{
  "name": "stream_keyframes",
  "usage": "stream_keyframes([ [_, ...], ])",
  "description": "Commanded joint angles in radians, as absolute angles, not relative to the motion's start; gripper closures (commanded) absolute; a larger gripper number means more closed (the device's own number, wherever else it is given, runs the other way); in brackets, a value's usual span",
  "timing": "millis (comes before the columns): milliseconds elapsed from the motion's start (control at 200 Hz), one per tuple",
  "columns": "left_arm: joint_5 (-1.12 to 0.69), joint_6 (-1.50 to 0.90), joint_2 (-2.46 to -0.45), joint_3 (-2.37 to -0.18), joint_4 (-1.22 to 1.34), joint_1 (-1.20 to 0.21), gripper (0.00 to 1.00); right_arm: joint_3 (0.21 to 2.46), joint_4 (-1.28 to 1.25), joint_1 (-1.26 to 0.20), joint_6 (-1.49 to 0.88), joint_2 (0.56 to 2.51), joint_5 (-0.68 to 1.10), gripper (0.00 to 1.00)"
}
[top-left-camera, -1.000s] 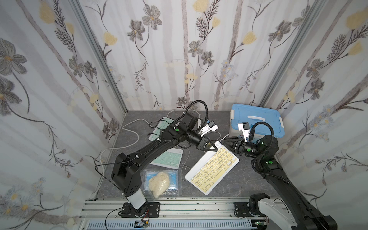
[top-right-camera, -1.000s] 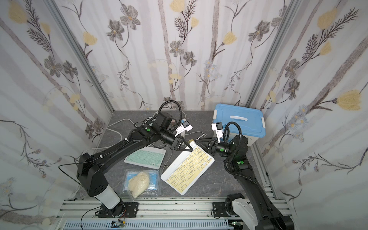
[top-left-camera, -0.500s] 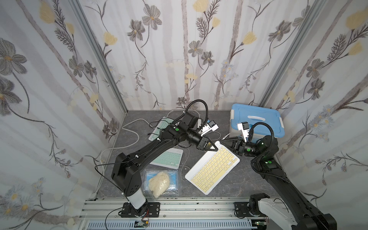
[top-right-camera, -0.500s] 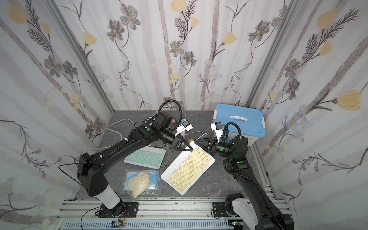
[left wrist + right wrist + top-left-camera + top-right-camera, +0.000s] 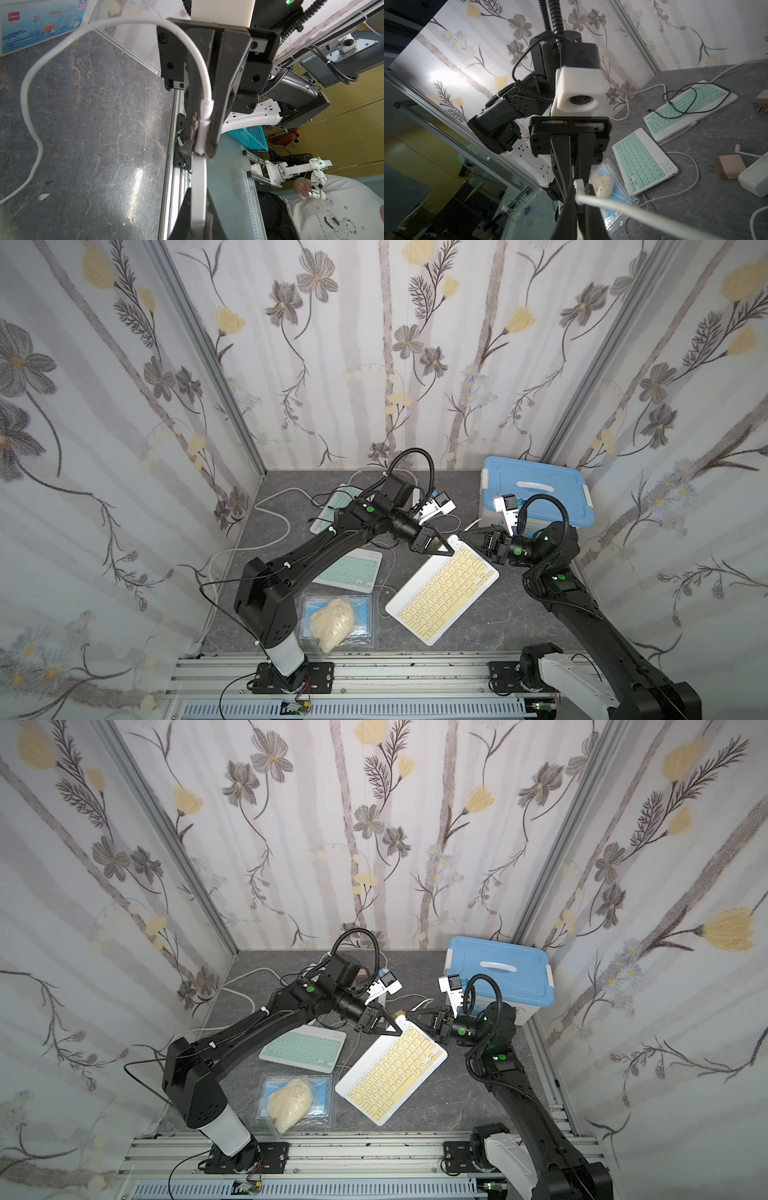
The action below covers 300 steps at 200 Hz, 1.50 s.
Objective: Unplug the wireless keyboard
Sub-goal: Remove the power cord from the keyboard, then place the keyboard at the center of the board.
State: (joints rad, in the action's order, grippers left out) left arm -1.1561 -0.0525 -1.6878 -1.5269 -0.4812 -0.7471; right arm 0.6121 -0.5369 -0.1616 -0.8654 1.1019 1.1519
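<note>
while left hand (image 5: 445, 550) clamps keyboard (image 5: 442, 593) (far corner), right hand (image 5: 468, 534) pinches its plug (image 5: 204, 116).

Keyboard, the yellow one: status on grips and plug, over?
Left gripper shut on keyboard edge. Right gripper shut on plug, plug not yet out. Cable slack, nothing blocking the pull.

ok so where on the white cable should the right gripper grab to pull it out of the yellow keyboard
Grip the short stiff plug housing, right where it enters the yellow keyboard, not the limp white cable behind it, which would likely bend. Come end-on, in line with the plug, jaws pinching its two sides. The right gripper is shut there; the left gripper clamps the keyboard.
</note>
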Motion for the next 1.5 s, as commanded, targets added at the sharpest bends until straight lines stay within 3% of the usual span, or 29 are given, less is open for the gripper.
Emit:
stream_keyframes([
  [0,-1.194,-0.033,-1.689,-1.536,-0.480,-0.749,1.00,0.630,-0.566,-0.163,-0.843,1.093,1.081,1.00],
  [729,-1.189,0.067,-1.711,-1.552,-0.604,-0.739,1.00,0.664,-0.555,-0.130,-0.802,1.096,1.041,1.00],
  [934,-1.143,0.003,-1.675,-1.492,-0.519,-0.716,1.00,0.673,-0.553,-0.066,-0.815,1.092,1.044,1.00],
  [1159,-0.944,-0.178,-1.605,-1.337,-0.342,-0.651,1.00,0.974,-0.010,-0.058,-0.491,1.090,0.775,1.00],
  [1494,-0.715,-0.413,-1.560,-1.171,-0.134,-0.654,1.00,1.084,0.145,-0.009,-0.436,1.033,0.518,1.00],
])
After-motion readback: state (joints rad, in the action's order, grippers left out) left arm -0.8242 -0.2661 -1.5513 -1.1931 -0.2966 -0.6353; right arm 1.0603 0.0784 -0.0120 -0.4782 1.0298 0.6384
